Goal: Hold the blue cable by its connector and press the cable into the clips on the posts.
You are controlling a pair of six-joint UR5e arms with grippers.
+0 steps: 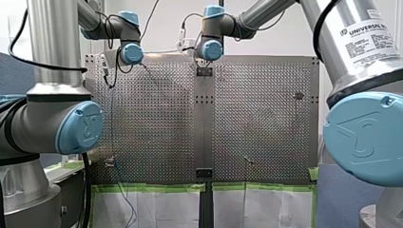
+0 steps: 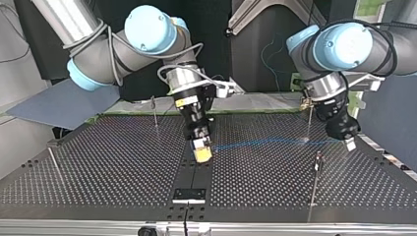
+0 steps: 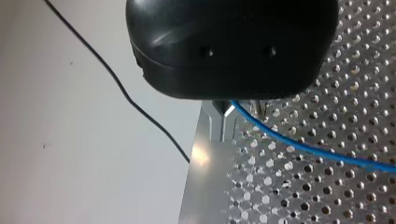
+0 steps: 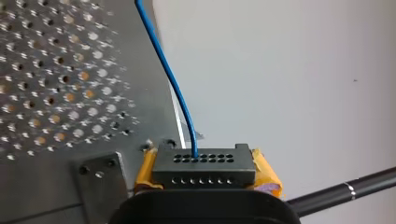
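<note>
While right jaws clamp the connector (image 4: 204, 166), blue cable (image 4: 173, 84) stretched above table (image 2: 98, 162)

Table (image 1: 157, 118): perforated sheet metal, silvery and matt, with a smooth unperforated strip down its middle. On the table, post (image 2: 314, 182): thin dark metal rod. Above the table, cable (image 4: 173, 79): smooth blue plastic sheath with a slight sheen; connector (image 4: 204, 165): dark grey matt plastic with a drilled face; pads (image 4: 267, 171): yellow, rubbery, worn at one corner. My left gripper (image 2: 348, 140): glossy black plastic casing. Arm tubes (image 1: 52, 38): brushed metal; joint caps (image 1: 81, 127): smooth blue plastic. Along the table's edge: matt green tape (image 1: 152, 187) and white paper (image 1: 157, 209).
</note>
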